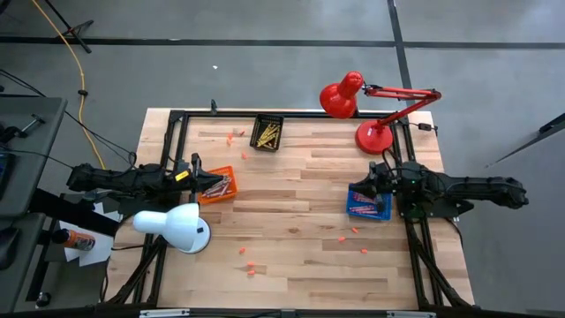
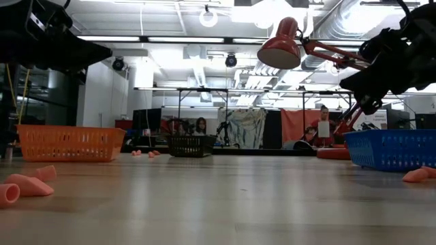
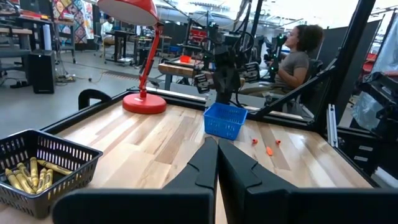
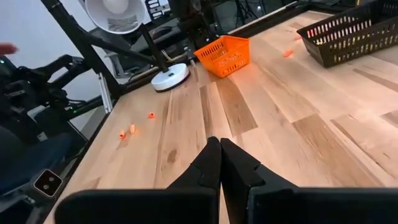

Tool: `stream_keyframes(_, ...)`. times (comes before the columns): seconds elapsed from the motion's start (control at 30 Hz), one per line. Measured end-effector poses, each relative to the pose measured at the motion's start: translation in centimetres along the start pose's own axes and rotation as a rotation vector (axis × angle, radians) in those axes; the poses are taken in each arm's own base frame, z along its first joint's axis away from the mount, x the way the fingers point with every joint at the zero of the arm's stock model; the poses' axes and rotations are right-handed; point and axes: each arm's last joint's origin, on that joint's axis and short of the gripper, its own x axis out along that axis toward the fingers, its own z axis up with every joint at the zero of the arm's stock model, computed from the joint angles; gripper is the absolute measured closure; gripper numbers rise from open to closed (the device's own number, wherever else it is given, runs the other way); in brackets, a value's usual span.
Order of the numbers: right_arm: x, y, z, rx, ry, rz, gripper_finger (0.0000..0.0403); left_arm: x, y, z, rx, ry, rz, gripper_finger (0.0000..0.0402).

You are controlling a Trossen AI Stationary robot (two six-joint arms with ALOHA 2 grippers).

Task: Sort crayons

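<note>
Thin yellow crayons (image 1: 267, 135) lie bunched in the black basket (image 1: 256, 122).

Left tool (image 3: 217, 163) closed, at left edge; right tool (image 4: 220, 163) closed, at right edge.

I'm seeing bright, even overhead light, glare off ceiling lights (image 2: 208, 17) in the low view, near crumbs (image 2: 24, 185) blurred.

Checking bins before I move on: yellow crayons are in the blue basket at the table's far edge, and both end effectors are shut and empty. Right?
Not quite. The yellow crayons lie in the black basket at the far edge, as the high view shows; the blue basket sits under the right arm. The left end effector and right end effector are indeed shut and empty.
</note>
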Motion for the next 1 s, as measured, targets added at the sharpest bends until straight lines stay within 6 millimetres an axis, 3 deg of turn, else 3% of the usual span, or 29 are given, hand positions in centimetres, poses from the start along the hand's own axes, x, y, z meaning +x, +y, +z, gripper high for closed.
stream_keyframes(0.4,-1.7,1.7,1.7,-0.044,-0.244,0.165,0.0403,0.0,0.0,0.0,0.0,0.0,0.002,0.0401)
stream_keyframes(1.0,-1.4,2.1,0.9,-0.039,-0.158,0.194,0.0402,-0.1,0.0,0.1,-0.004,-0.014,-0.005,0.0401)
